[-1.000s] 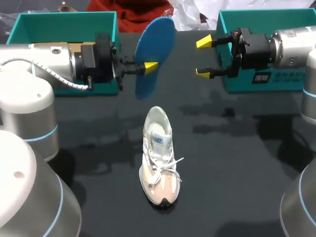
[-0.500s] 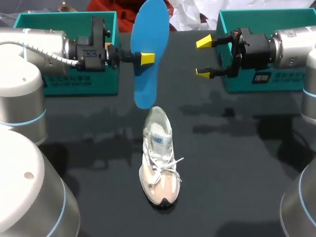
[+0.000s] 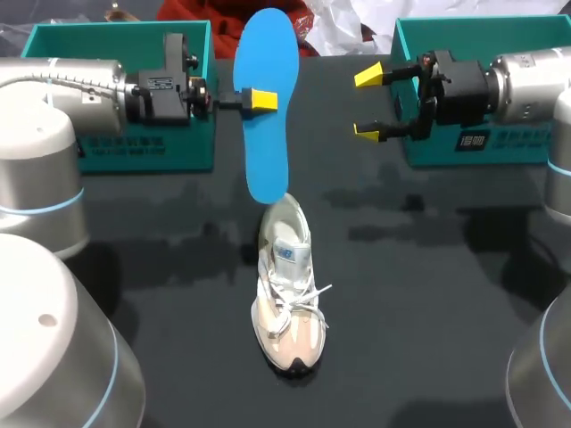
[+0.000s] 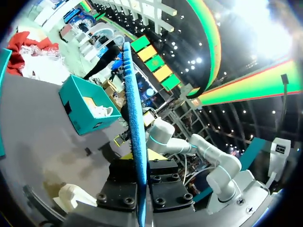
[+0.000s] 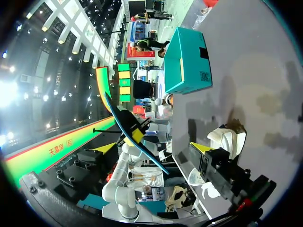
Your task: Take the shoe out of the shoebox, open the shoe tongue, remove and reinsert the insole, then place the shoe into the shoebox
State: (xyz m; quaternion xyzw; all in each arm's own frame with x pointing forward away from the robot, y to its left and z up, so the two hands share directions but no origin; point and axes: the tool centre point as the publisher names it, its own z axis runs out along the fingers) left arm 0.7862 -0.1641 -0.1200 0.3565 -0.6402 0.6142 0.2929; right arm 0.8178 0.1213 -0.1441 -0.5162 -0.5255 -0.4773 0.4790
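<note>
Dark tabletop (image 3: 428,294) bears the white shoe (image 3: 285,285) at its middle, with one teal box (image 3: 116,40) far left and a second teal box (image 3: 464,36) far right. The left gripper (image 3: 259,100) clamps the blue insole (image 3: 266,143) upright over the shoe's heel. The right gripper (image 3: 368,104) gapes wide, holding nothing.

In the head view the insole (image 3: 265,134) covers the far finger of my left claw (image 3: 259,100), so I see only one yellow tip. Its lower end also hides part of the heel of the shoe (image 3: 287,294). My left arm (image 3: 71,85) blocks much of the left shoebox (image 3: 116,40). The right shoebox (image 3: 464,36) runs off the right edge behind my right arm (image 3: 526,85). In the left wrist view the insole shows edge-on only, the claw's tips are in sight on either side of it, and the shoe is cut off.
</note>
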